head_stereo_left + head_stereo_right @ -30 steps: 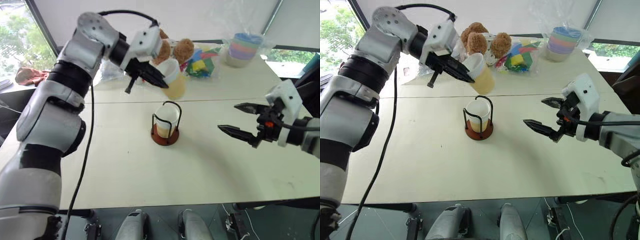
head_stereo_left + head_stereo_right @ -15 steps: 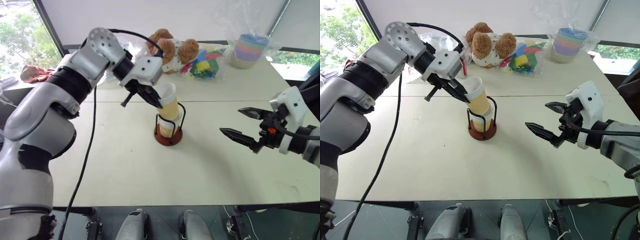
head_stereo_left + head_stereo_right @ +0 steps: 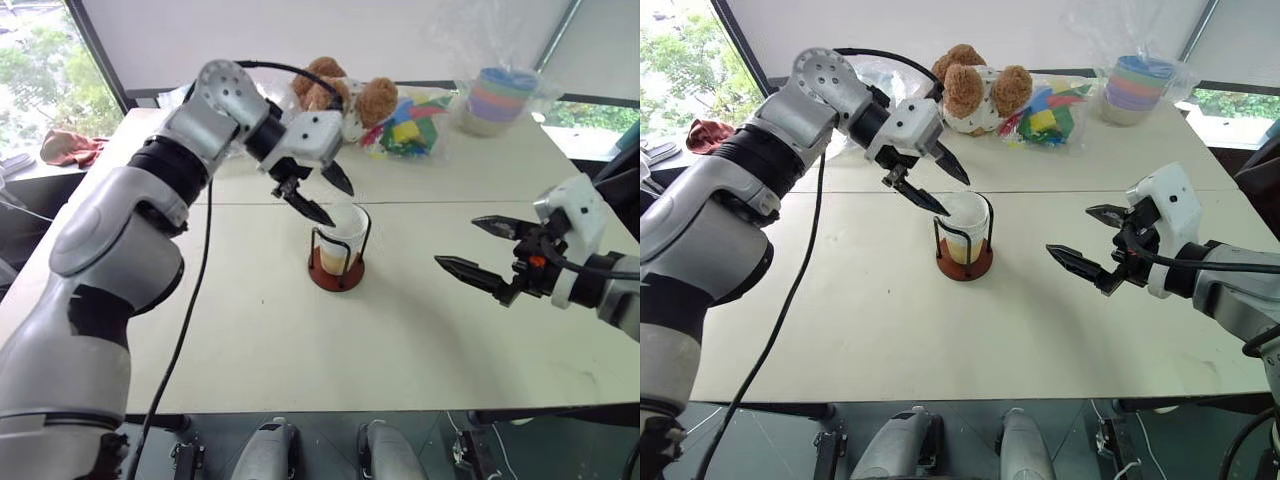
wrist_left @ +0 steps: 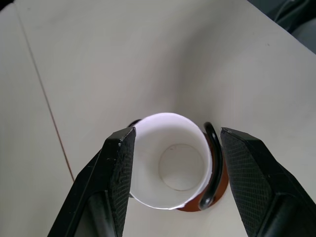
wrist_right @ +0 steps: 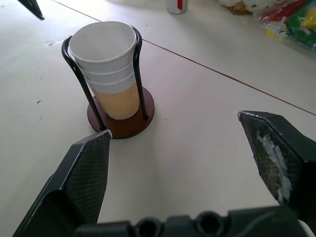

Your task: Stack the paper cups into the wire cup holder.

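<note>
The paper cups (image 5: pixel 105 54) sit nested one inside another in the wire cup holder (image 5: pixel 138 115), white rims up and the yellow-orange body showing below. The holder stands mid-table on its reddish-brown disc. My left gripper (image 3: pixel 336 200) hovers just above the top cup's rim, open, with one finger on each side of the rim and touching nothing. In the left wrist view the top cup (image 4: pixel 168 163) lies between the spread fingers (image 4: pixel 121 170). My right gripper (image 3: pixel 460 243) hangs open and empty to the right of the holder.
Brown teddy bears (image 3: pixel 340 92) and colourful toys (image 3: pixel 405 128) lie at the table's back. A wrapped stack of pastel bowls (image 3: pixel 490 98) stands back right. A small silver can (image 5: pixel 177 5) stands behind the holder. A seam (image 3: pixel 450 203) crosses the table.
My left gripper lowered the cup it held into the holder onto the cup there, then opened and let it go. My right gripper stayed in place.
</note>
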`<control>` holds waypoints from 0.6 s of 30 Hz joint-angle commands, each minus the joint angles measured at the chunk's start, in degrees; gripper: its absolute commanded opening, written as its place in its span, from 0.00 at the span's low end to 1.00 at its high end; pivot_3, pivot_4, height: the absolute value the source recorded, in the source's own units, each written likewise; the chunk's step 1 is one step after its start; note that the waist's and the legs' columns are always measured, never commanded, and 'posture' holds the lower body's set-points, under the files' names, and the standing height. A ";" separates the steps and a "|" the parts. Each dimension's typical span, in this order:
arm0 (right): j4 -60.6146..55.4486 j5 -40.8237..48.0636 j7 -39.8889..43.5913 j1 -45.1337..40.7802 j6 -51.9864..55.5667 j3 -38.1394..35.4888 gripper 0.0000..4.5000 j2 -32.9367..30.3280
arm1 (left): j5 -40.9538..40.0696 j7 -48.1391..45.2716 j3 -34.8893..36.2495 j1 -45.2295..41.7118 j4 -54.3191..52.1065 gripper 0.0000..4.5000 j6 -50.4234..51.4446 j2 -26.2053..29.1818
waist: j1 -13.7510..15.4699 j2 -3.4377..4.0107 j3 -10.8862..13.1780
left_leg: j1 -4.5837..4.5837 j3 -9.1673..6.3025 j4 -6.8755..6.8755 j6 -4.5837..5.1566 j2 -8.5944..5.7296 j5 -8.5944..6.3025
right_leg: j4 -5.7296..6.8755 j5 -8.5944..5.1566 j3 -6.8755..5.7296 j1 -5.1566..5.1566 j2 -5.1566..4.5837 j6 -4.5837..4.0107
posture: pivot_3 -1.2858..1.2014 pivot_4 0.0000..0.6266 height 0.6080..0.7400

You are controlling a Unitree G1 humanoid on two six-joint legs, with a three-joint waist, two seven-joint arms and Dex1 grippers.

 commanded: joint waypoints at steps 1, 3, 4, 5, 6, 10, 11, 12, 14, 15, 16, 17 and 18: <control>0.65 -0.43 0.02 0.95 -2.18 -0.77 1.00 0.47 | 1.02 -0.20 9.55 -3.06 2.70 0.64 4.21 1.90 | 0.03 0.00 0.00 | 0.00 0.00 0.00 0.00 0.00 0.00 | 0.00 0.00 0.00 0.00 0.00 0.00 | 0.52 0.24 1.00; 1.79 -2.86 0.05 3.01 -5.32 -0.58 1.00 1.82 | 1.79 0.40 15.50 -1.86 4.00 0.64 8.61 3.19 | 0.03 -0.01 0.00 | 0.00 0.00 0.00 0.00 0.00 0.00 | -0.01 0.00 0.00 0.00 0.00 0.00 | 0.52 0.24 1.00; 2.32 -4.34 0.16 4.23 -7.48 -0.44 1.00 2.58 | 2.36 1.32 18.20 -0.71 3.96 0.64 9.82 3.78 | 0.03 -0.01 0.00 | 0.00 0.00 0.00 0.01 0.00 -0.01 | 0.00 0.00 -0.01 0.00 0.01 0.01 | 0.52 0.24 1.00; 2.95 -5.85 0.63 5.88 -10.21 0.08 1.00 3.90 | 2.47 6.21 21.57 1.90 3.06 0.64 10.89 4.57 | 0.04 0.03 -0.02 | 0.00 0.00 -0.01 0.01 0.01 -0.01 | 0.00 0.00 -0.02 0.00 0.01 0.01 | 0.52 0.24 1.00; 3.48 -7.03 1.28 7.39 -12.67 0.41 1.00 5.10 | 2.89 9.71 24.01 4.15 1.79 0.64 14.27 5.30 | 0.03 0.04 -0.03 | 0.02 0.00 -0.02 0.01 0.00 -0.01 | 0.01 -0.01 -0.02 0.01 0.02 0.01 | 0.52 0.24 1.00; 7.89 -11.70 -0.66 8.29 -21.81 3.20 1.00 12.64 | -0.24 27.05 36.47 23.05 -18.99 0.64 26.69 9.02 | -0.45 0.11 -0.09 | 0.17 0.00 -0.02 -0.01 0.01 0.00 | 0.09 -0.01 0.05 0.11 0.01 0.02 | 0.52 0.24 1.00; 9.77 -12.93 -1.06 7.69 -23.38 4.43 1.00 14.00 | -0.03 33.27 39.58 29.20 -25.52 0.64 28.34 9.20 | -0.72 0.11 -0.09 | 0.19 0.01 -0.02 -0.04 0.02 0.02 | 0.09 0.00 0.10 0.11 0.01 0.02 | 0.52 0.24 1.00; 11.93 -14.41 -1.31 6.84 -25.30 5.81 1.00 15.30 | -0.76 39.16 43.00 34.81 -31.55 0.64 31.11 8.84 | -1.05 0.08 -0.07 | 0.22 0.00 -0.01 -0.07 0.02 0.04 | 0.15 0.00 0.13 0.13 -0.01 0.02 | 0.52 0.24 1.00; 16.92 -17.50 -2.11 4.65 -29.86 8.17 1.00 18.17 | 2.14 51.55 48.18 45.49 -41.77 0.64 31.93 7.23 | -1.21 0.05 -0.07 | 0.16 -0.05 -0.02 -0.19 0.01 0.11 | 0.17 0.02 0.16 0.13 -0.01 0.00 | 0.52 0.24 1.00; 19.74 -19.33 -2.55 3.91 -32.54 9.01 1.00 19.55 | 2.52 57.21 50.68 51.79 -47.97 0.64 33.30 5.75 | -1.14 0.04 -0.07 | 0.15 -0.06 0.00 -0.25 0.01 0.14 | 0.18 0.02 0.19 0.11 -0.02 0.00 | 0.52 0.24 1.00; 21.68 -20.60 -2.69 3.50 -34.46 9.44 1.00 20.44 | 2.83 61.05 52.28 56.02 -52.50 0.64 34.51 4.61 | -1.18 0.04 -0.08 | 0.14 -0.07 -0.01 -0.31 0.00 0.18 | 0.17 0.02 0.24 0.08 -0.02 -0.01 | 0.52 0.24 1.00; 23.19 -21.70 -2.65 3.35 -35.95 9.79 1.00 20.87 | 3.78 63.90 53.10 59.24 -56.28 0.64 35.55 3.74 | -0.88 0.05 -0.08 | 0.15 -0.07 -0.04 -0.37 0.00 0.21 | 0.17 0.02 0.29 0.06 -0.03 -0.01 | 0.52 0.24 1.00; 24.61 -22.90 -2.58 3.31 -37.57 10.13 1.00 21.20 | 4.49 66.42 53.78 62.34 -59.70 0.64 36.41 2.68 | -0.55 0.05 -0.08 | 0.14 -0.12 -0.04 -0.64 -0.02 0.36 | 0.17 0.02 0.34 0.06 -0.02 -0.01 | 0.52 0.24 1.00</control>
